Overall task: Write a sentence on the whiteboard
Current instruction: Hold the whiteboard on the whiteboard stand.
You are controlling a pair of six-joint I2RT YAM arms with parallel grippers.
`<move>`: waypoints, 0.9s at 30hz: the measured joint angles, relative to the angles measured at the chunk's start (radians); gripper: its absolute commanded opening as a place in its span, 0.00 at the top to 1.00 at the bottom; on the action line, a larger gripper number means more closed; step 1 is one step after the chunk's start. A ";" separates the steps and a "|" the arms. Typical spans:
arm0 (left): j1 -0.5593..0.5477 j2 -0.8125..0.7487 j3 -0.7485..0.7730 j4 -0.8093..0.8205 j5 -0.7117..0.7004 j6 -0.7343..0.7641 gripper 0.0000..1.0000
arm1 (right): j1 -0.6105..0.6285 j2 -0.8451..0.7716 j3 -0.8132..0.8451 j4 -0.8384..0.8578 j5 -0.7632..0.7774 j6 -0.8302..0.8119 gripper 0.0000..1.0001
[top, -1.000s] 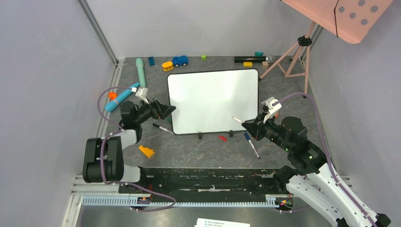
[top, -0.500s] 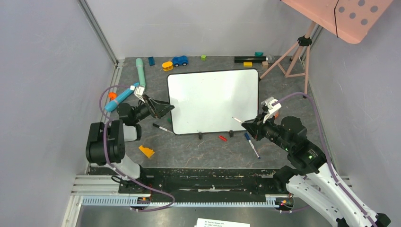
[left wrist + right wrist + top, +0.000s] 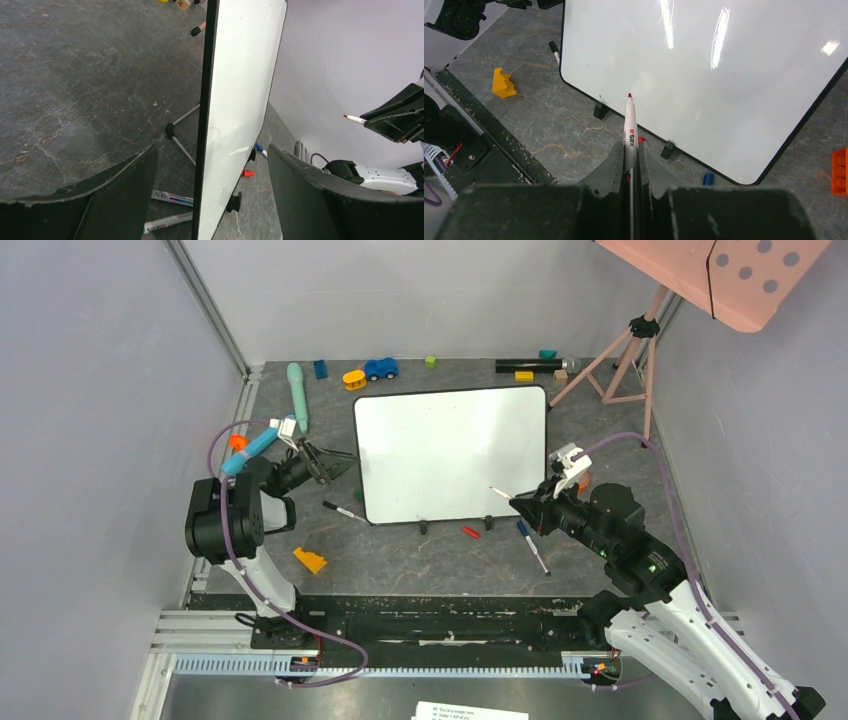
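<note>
Whiteboard (image 3: 450, 455): propped up mid-table ahead of both arms, long axis running left to right, face showing no red words.
Right gripper (image 3: 528, 506): we are clamping a red marker (image 3: 502, 493), its length pointing away and leftward, tip hanging over the board's near right part; contact we cannot tell.
Left gripper (image 3: 332, 464): jaws spreading wide, holding nothing, just beside the board's left rim.
Deciding relation: we are judging the right arm nearer; the writing start lies far-left of the tip.

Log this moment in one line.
left gripper open, facing edge of glossy white whiteboard; right gripper shut on red-tipped white marker; board blank
</note>
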 measured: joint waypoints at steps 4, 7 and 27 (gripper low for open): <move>-0.026 0.024 0.034 0.005 0.023 -0.015 0.13 | 0.000 0.001 0.000 0.002 0.000 0.000 1.00; -0.056 0.032 0.050 0.006 0.043 -0.015 0.14 | 0.000 0.001 0.000 0.003 0.000 0.000 1.00; -0.137 0.127 0.116 0.014 0.095 -0.021 0.61 | 0.000 -0.063 0.000 0.004 0.010 0.026 1.00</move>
